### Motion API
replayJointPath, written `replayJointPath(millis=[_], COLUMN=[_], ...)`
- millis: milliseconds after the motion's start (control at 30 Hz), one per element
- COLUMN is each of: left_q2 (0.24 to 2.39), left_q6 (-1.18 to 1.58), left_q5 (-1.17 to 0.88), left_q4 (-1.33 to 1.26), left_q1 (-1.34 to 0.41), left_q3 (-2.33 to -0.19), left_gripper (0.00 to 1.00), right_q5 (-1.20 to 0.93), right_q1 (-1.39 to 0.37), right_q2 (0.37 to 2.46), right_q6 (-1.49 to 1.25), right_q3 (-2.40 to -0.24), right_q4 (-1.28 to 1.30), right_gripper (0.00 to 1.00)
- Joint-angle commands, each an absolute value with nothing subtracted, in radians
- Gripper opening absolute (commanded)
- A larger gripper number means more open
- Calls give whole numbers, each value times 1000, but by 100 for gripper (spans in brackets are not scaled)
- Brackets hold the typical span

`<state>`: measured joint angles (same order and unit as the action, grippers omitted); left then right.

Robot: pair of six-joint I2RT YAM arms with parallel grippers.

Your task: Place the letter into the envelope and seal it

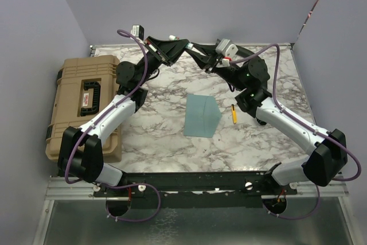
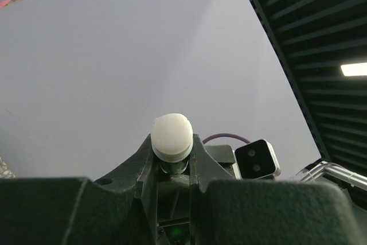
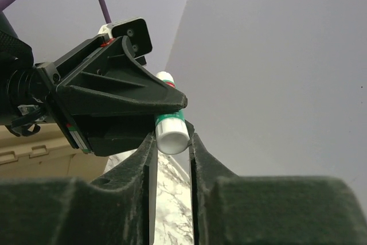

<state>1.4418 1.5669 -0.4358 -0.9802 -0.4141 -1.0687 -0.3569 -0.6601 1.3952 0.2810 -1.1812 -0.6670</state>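
Both arms are raised over the middle of the far edge of the tabletop [image 1: 166, 142], their tools meeting tip to tip above the marble. The left gripper [image 2: 171, 148] pinches the green body of a white-and-green tube, by its look a glue stick [image 3: 171, 131]. The right gripper [image 3: 171, 139] has its fingers at the white end of the same tube. In the right wrist view the left gripper's black body sits directly over the tube, so the two grips lie close together along it. This shared hold, well above the surface, reads as a two-handed move to pull or twist off a cap, or to pass the stick from one arm to the other; which of these cannot be told. The envelope [image 1: 202, 116] lies flat near the centre of the tabletop, slightly toward the right edge, apart from both arms, one part of it folded in a triangular shape on its right side. The letter shows in no view; it is judged likely to be inside the envelope, but this is not confirmed. A small yellow object [image 1: 233, 113] lies just beside the envelope on the right-edge side. A tan case [image 1: 83, 104] occupies the left edge. Sealing is judged not yet done.
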Motion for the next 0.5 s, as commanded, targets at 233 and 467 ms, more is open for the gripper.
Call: replayJointPath(millis=[233, 467], left_q2=[1419, 1421], left_q6=[1567, 1563], left_q5=[-459, -460], left_q4=[-981, -977], left_q1=[-422, -423], left_q3=[-1046, -1047], left_gripper=[0, 0], right_q5=[-364, -439], right_q1=[-665, -666], right_q2=[1402, 1416], right_q6=[313, 307], right_q3=[-1198, -1221], right_q4=[-700, -668], right_gripper=[47, 34])
